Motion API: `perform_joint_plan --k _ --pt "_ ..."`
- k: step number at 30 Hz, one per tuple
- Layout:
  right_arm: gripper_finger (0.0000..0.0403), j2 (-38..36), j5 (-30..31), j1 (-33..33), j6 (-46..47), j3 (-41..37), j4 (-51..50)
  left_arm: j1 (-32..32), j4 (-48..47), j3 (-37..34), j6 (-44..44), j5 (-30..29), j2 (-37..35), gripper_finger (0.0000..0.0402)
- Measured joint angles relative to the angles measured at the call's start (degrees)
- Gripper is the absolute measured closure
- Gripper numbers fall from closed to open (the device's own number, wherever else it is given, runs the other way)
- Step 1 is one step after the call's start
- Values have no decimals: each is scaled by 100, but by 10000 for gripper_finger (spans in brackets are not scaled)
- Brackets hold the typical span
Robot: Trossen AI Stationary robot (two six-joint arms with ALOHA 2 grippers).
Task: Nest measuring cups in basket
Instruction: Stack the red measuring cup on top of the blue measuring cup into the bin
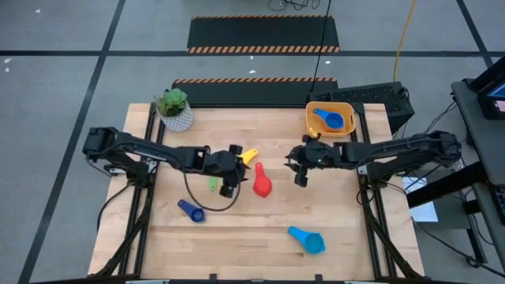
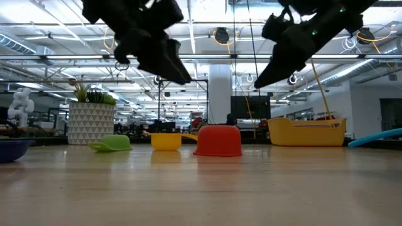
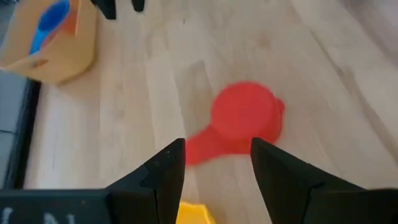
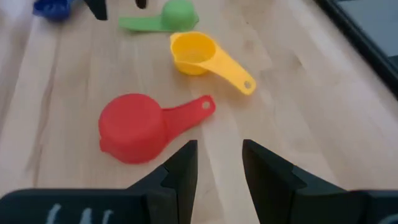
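Observation:
A red measuring cup (image 1: 262, 185) lies mouth-down on the table's middle, between my two grippers. My left gripper (image 1: 237, 170) hangs open just left of it, pointing at it (image 3: 245, 121). My right gripper (image 1: 298, 167) hangs open to its right, above the table (image 4: 219, 158). A yellow cup (image 4: 199, 53) stands mouth-up beyond the red one. A green cup (image 1: 213, 183) lies mouth-down under my left arm. A dark blue cup (image 1: 191, 211) rests at the near left and a light blue one (image 1: 308, 239) at the near right. The yellow-orange basket (image 1: 347, 125) at the far right holds a blue cup (image 1: 330, 120).
A white pot with a green plant (image 1: 174, 110) stands at the table's far left corner. A black cable (image 1: 209, 207) loops over the wood below my left arm. Bare wood lies along the near edge between the dark blue and light blue cups.

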Motion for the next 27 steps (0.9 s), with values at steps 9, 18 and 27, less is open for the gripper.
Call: perform_joint_plan --k 9,18,27 --pt "282 734 -570 -65 -305 7 379 -276 287 1 24 -32 980 216" --pt "282 896 -596 -11 -235 6 784 -364 1378 11 -638 -468 1930 216" --pt "282 897 -880 60 -171 0 754 -526 2281 153 -825 112 2348 216"
